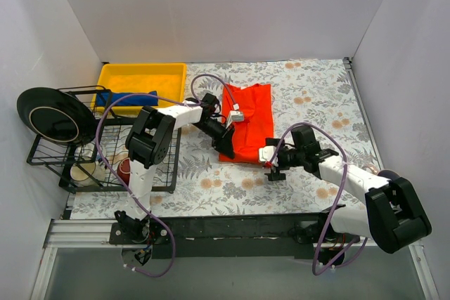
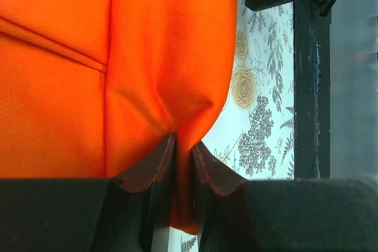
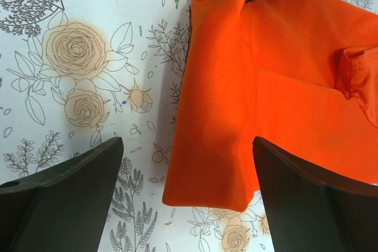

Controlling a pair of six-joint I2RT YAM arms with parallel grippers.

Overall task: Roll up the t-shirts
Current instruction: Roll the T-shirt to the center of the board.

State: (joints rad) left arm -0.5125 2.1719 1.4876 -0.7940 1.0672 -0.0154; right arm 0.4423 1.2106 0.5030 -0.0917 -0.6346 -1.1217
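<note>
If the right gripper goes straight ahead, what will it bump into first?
Probably the orange shirt. Its corner lies just ahead of the open right gripper, though the depth is hard to judge.

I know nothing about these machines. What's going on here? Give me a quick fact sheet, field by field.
Surface: table with a flowered cover
In work: orange t-shirt, folded into a strip, lying flat, not rolled
Waiting: blue t-shirt, in the yellow bin
Left arm: left end effector shut on the orange t-shirt's near edge
Right arm: right end effector open at its near right corner
Left side: wire rack holding a black dish
</note>
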